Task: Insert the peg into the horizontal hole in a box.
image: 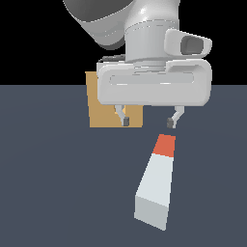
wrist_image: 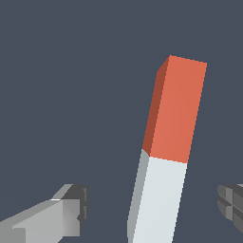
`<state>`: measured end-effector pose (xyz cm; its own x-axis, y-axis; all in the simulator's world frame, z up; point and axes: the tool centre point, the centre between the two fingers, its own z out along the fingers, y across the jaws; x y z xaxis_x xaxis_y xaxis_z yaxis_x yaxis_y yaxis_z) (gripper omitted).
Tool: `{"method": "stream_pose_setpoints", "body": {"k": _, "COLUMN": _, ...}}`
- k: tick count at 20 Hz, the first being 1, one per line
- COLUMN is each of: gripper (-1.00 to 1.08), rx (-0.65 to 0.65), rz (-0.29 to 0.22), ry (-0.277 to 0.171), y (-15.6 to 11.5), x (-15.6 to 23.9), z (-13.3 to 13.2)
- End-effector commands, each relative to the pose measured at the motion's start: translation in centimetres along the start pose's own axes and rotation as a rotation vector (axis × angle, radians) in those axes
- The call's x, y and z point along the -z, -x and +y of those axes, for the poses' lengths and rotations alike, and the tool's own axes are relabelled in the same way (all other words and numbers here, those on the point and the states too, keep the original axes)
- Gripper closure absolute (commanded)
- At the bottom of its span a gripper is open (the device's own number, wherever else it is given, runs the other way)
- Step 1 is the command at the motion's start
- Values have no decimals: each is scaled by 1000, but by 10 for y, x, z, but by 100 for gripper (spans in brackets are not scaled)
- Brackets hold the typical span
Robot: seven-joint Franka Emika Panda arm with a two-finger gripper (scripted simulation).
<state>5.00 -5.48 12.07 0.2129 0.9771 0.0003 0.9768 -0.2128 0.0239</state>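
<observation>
One peg (image: 155,185) lying below the released pincer (image: 147,122).
Its red end sits just beneath the spread, empty fingertips (image: 170,123); the box (image: 103,116) stands behind them.

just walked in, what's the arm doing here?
The gripper is open and empty, hovering above the peg, which lies flat on the floor with its red end pointing toward the box. In the wrist view the peg sits between the fingers. Nothing grasped yet; the hole is hidden behind the hand.

white peg (image: 155,185) red-orange tipped, tan box (image: 103,118)
</observation>
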Motion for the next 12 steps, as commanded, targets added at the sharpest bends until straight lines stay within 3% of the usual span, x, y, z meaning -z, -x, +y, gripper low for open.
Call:
{"method": "stream_pose_setpoints", "body": {"k": 1, "gripper": -92, "rx": -59, "rz": -2, "ry": -7, "y": 14, "x": -15, "z": 9}}
{"method": "stream_pose_setpoints", "body": {"k": 12, "gripper": -92, "rx": -194, "rz": -3, "ry": -23, "y": 47, "x": -48, "z": 26}}
